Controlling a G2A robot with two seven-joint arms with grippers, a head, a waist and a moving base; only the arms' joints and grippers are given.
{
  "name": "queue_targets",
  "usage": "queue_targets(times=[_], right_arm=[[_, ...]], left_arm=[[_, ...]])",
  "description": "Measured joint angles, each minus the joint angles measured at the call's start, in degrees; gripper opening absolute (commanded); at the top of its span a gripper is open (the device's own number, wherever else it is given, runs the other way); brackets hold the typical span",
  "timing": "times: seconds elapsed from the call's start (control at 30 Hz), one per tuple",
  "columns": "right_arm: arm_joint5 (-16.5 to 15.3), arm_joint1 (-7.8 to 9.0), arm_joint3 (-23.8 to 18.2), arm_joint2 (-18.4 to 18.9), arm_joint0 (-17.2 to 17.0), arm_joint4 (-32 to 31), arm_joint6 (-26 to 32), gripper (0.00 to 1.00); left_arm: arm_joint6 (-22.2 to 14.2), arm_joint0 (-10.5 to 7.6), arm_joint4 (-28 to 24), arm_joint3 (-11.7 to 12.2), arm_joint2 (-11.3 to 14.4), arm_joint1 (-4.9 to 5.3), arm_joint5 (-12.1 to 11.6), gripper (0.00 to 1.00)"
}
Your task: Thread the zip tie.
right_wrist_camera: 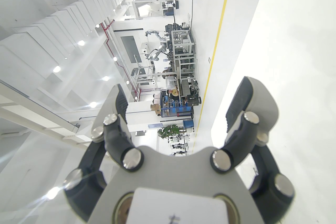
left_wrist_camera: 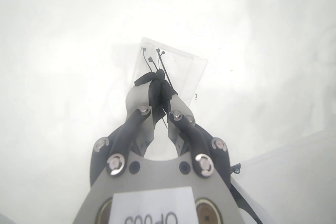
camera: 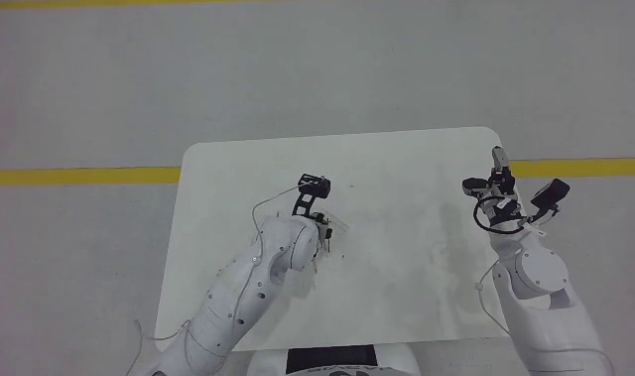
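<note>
Left claw (left_wrist_camera: 160, 80) is closed, and its two black pads are pressed together on a thin black zip tie (left_wrist_camera: 165, 121). One end of the strap hangs down behind the fingertips, between the two fingers (left_wrist_camera: 136, 117). The other end goes forward past the tips, over a clear plastic box (left_wrist_camera: 187, 70). This box lies flat on the white worktop (left_wrist_camera: 78, 51), directly under and in front of the claw. Other zip ties (left_wrist_camera: 147, 62) lie inside the box, just ahead of the tips, with their small square heads at the far side from the claw.

In the top view the left claw (camera: 319, 227) is above the middle part of the worktop (camera: 397, 277), and the box (camera: 335, 223) shows just beside it.

The right claw (right_wrist_camera: 183, 93) has its fingers wide apart. In the top view it (camera: 486, 175) is at the right edge of the worktop, well apart from the left claw and the box.
</note>
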Motion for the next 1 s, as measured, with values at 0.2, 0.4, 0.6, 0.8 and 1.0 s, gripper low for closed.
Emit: queue_targets(times=[0.2, 0.4, 0.6, 0.8, 1.0], right_arm=[[0.00, 0.00, 0.00, 0.00, 0.00, 0.00, 0.00, 1.00], [0.00, 0.00, 0.00, 0.00, 0.00, 0.00, 0.00, 1.00], [0.00, 0.00, 0.00, 0.00, 0.00, 0.00, 0.00, 1.00], [0.00, 0.00, 0.00, 0.00, 0.00, 0.00, 0.00, 1.00], [0.00, 0.00, 0.00, 0.00, 0.00, 0.00, 0.00, 1.00]], left_arm=[[0.50, 4.12, -5.50, -6.52, -4.32, 1.13, -4.81, 0.00], [1.55, 5.15, -7.45, -7.76, -5.85, 1.52, -7.07, 0.00], [2.55, 5.41, -8.78, -7.16, -6.03, 1.51, -7.50, 0.00], [2.54, 4.97, -20.23, -5.65, -13.32, 2.39, -11.39, 0.00], [-2.13, 5.08, -36.33, -1.78, -21.73, 3.90, -23.65, 0.00]])
